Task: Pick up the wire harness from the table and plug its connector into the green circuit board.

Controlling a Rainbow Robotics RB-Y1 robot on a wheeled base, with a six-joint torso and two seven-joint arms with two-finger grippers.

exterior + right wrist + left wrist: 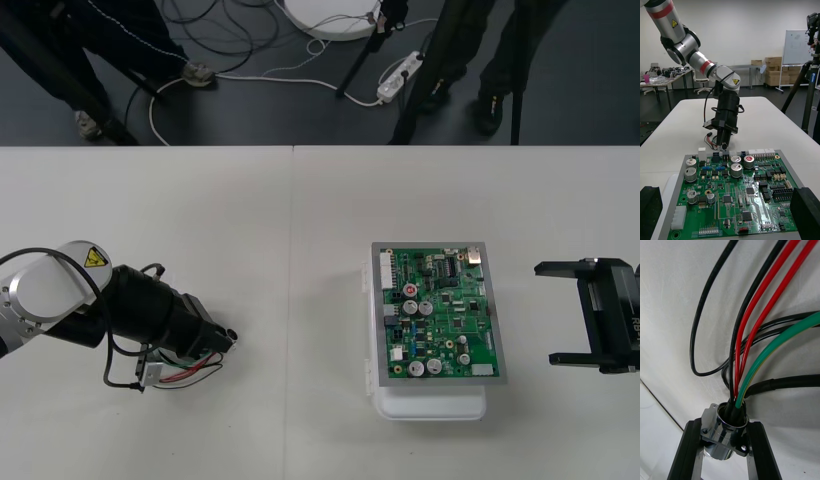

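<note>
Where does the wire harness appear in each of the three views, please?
Front view: wire harness under the left gripper, left of the green circuit board.
Right wrist view: red wires beside that gripper, beyond the board.
Left wrist view: metal socket between the jaws.
Shared landmark: the left gripper.

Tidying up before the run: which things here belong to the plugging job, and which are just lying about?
Job: harness, held by left end effector; board; right end effector, open, parked.
Lying about: floor cables; power strip.
</note>
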